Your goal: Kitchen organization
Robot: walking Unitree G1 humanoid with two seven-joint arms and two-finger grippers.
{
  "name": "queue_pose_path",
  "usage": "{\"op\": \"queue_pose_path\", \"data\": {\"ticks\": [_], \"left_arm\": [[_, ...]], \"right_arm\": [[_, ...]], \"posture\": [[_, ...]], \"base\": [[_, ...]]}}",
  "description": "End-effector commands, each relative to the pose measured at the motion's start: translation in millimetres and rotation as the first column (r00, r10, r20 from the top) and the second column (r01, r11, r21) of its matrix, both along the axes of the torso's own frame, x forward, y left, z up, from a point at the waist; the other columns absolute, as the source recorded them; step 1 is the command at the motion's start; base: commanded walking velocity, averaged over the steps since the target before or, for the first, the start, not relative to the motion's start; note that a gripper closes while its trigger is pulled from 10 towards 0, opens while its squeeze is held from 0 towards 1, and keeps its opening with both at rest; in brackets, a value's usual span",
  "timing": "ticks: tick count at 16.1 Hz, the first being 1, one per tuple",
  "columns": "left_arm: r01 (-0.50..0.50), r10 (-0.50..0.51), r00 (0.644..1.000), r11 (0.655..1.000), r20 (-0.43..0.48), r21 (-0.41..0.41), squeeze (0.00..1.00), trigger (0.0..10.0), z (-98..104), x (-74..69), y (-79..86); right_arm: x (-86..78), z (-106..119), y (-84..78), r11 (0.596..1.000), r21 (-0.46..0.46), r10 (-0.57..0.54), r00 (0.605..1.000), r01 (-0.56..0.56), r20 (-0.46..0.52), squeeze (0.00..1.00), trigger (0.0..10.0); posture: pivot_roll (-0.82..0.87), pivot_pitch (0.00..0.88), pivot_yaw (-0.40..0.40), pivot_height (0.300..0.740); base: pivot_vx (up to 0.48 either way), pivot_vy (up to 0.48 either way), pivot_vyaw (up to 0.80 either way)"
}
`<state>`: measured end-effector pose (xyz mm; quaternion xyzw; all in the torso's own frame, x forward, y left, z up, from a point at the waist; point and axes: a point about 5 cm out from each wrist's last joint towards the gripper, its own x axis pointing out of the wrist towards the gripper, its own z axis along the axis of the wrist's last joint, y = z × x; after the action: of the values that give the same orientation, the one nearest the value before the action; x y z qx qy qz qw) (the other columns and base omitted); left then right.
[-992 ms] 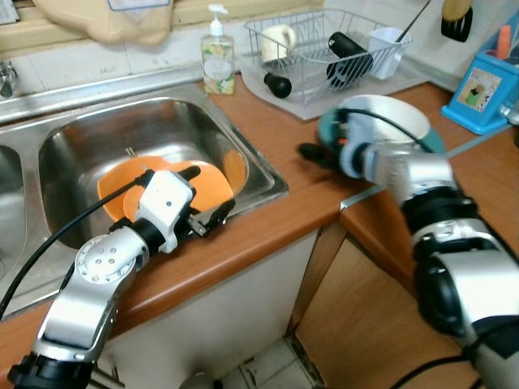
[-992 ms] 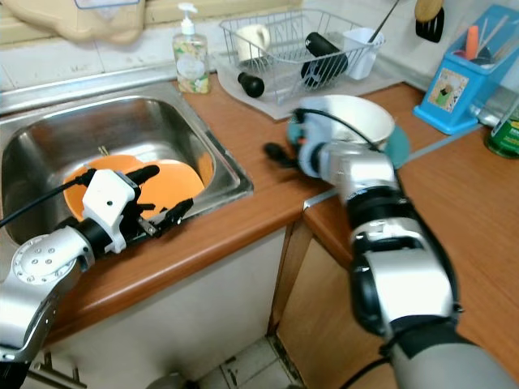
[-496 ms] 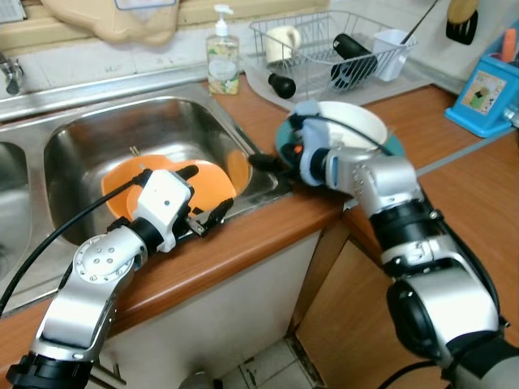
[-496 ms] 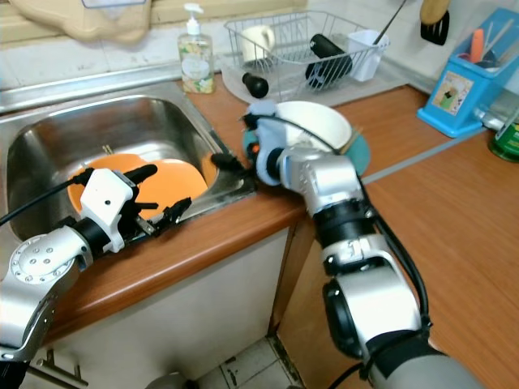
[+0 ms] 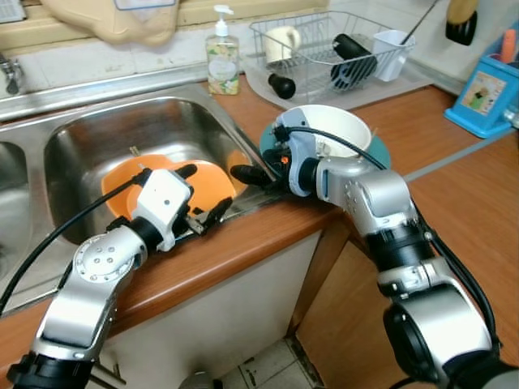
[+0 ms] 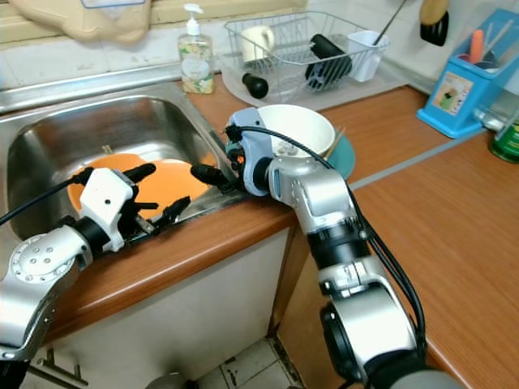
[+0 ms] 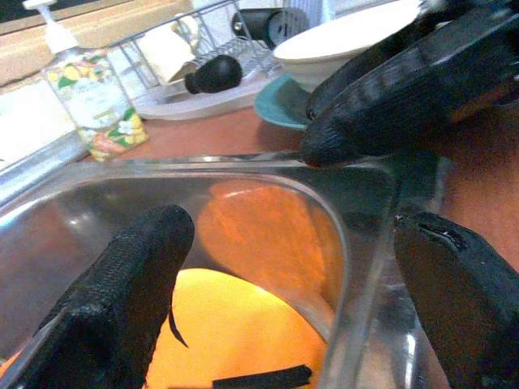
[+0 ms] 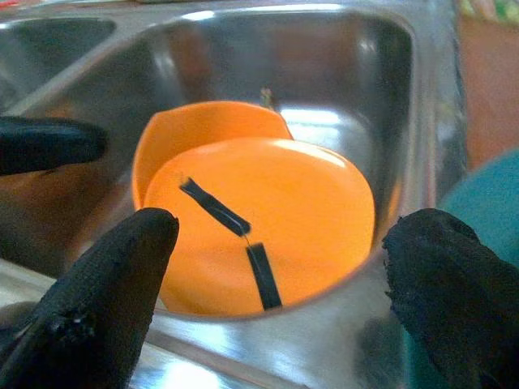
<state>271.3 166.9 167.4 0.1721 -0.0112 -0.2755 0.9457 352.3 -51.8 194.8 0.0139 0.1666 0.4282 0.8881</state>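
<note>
Two orange plates [image 5: 212,180] lie stacked in the steel sink [image 5: 105,134], with thin black strips [image 8: 215,207] across the top one. My left gripper [image 5: 203,191] hangs open over the sink's front rim, just above the plates. My right gripper [image 5: 250,174] is open at the sink's right rim, pointing into the basin toward the plates, fingers [image 8: 97,300] spread wide and holding nothing. Behind its wrist a white bowl [image 5: 340,130] sits on a teal plate [image 6: 342,158] on the wooden counter.
A soap bottle [image 5: 221,58] stands behind the sink. A wire dish rack [image 5: 324,49] holding a cup and black items sits at the back. A blue utensil holder [image 5: 486,93] is far right. The counter's front edge runs below both grippers.
My right gripper swung left from the counter beside the bowl to the sink's right rim. The left arm has stayed put.
</note>
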Motion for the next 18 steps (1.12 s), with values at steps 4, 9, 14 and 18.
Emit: {"op": "queue_pose_path", "data": {"ticks": [4,9,14,18], "left_arm": [[-0.010,0.010,1.000,1.000,0.021,-0.006,0.00,10.0,2,4.7,-2.6],[-0.001,0.001,1.000,1.000,0.011,-0.020,0.00,10.0,-2,4.4,-7.7],[0.005,-0.003,1.000,0.998,0.018,-0.064,0.00,10.0,-2,0.5,-16.7],[0.037,-0.038,0.999,0.994,-0.007,-0.106,0.00,10.0,-8,-7.1,-29.9]], "right_arm": [[-12.5,28,-0.6,0.995,0.073,0.062,0.985,-0.074,0.159,0.00,10.0],[-23.2,50,-14.5,0.991,0.132,0.003,0.973,-0.035,0.232,0.00,10.0],[-26.7,87,-58.8,0.945,0.268,-0.266,0.921,0.190,0.286,0.00,10.0],[-25.8,67,-125.1,0.820,0.169,-0.569,0.809,0.546,0.147,1.00,10.0]], "posture": [[-0.01,0.000,0.013,0.740],[-0.02,0.000,0.020,0.740],[-0.03,0.000,0.012,0.740],[-0.05,0.000,0.006,0.740]], "base": [[0.000,0.000,0.00],[0.000,0.000,0.00],[0.000,0.000,0.00],[0.000,0.000,0.00]]}}
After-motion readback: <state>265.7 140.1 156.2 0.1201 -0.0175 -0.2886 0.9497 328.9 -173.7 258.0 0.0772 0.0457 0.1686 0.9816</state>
